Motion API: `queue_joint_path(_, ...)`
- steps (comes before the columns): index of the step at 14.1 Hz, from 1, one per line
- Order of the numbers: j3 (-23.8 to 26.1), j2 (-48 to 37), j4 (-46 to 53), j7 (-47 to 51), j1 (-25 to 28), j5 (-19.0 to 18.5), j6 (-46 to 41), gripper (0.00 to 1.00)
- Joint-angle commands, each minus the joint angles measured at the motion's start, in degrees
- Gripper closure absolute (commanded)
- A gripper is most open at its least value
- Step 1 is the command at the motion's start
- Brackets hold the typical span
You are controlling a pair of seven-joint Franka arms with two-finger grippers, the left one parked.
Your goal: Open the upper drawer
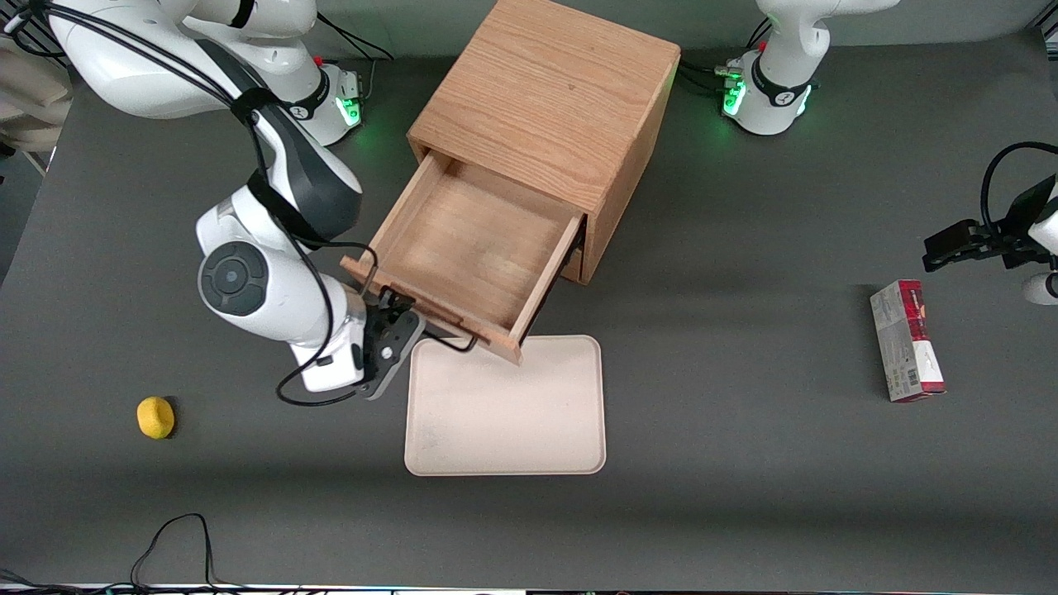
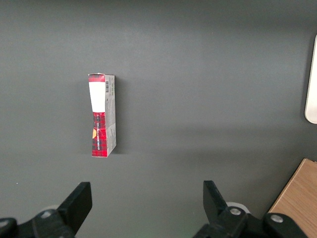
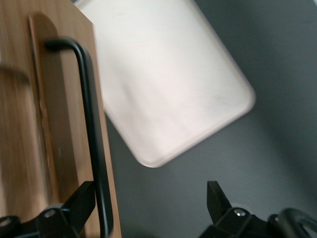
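The upper drawer (image 1: 479, 248) of the oak cabinet (image 1: 545, 99) stands pulled far out, and its inside is bare. Its front panel (image 3: 29, 129) carries the long black bar handle (image 3: 91, 124), which also shows along the drawer's front edge (image 1: 453, 341). My right gripper (image 1: 395, 312) sits at the drawer front, at the handle's end toward the working arm. The gripper (image 3: 148, 192) is open, its fingers wide apart. The bar lies between them, close against one finger (image 3: 79, 203) and well apart from the other.
A cream tray (image 1: 504, 413) lies on the table just in front of the open drawer, partly under its front. A small yellow object (image 1: 155, 416) rests toward the working arm's end. A red and white box (image 1: 905, 340) lies toward the parked arm's end.
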Motion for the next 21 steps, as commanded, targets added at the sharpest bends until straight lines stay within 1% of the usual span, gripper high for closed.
queue_joint_path(1, -1.2, 0.7, 7.8, -0.7, 0.2, -1.6, -3.2, 0.0)
queue_joint_path(3, -2.2, -1.1, 9.5, -0.5, 0.1, -0.8, -3.5, 0.0)
queue_joint_path(4, -2.9, -2.1, 9.5, -0.4, -0.5, 0.8, -5.1, 0.0)
queue_joint_path(5, -5.7, -4.1, 9.4, -0.3, -0.6, 3.1, -7.9, 0.0)
queue_joint_path(6, -9.8, -7.0, 8.6, 0.0, -0.6, 6.6, -10.5, 0.0)
queue_joint_path(7, -14.6, -10.5, 6.7, 1.1, -0.4, 11.4, -13.0, 0.0)
queue_joint_path(8, -19.2, -14.5, 3.5, 5.5, -0.2, 16.2, -14.4, 0.0)
queue_joint_path(9, -22.3, -18.8, -1.6, 9.8, -0.2, 18.7, -14.6, 0.0)
queue_joint_path(11, -26.8, -27.6, -11.6, 14.8, -0.2, 19.5, -13.6, 0.0)
queue_joint_path(12, -28.1, -31.5, -15.7, 18.0, -0.2, 19.5, -13.5, 0.0)
queue_joint_path(14, -28.6, -38.4, -24.0, 26.8, -0.2, 18.8, -13.5, 0.0)
queue_joint_path(15, -28.6, -41.1, -26.8, 27.9, -0.3, 18.4, -13.5, 0.0)
queue_joint_path(17, -28.5, -43.9, -28.2, 28.0, -0.3, 15.7, -13.7, 0.0)
queue_joint_path(21, -28.5, -46.6, -29.0, 28.5, -0.3, 15.3, -13.7, 0.0)
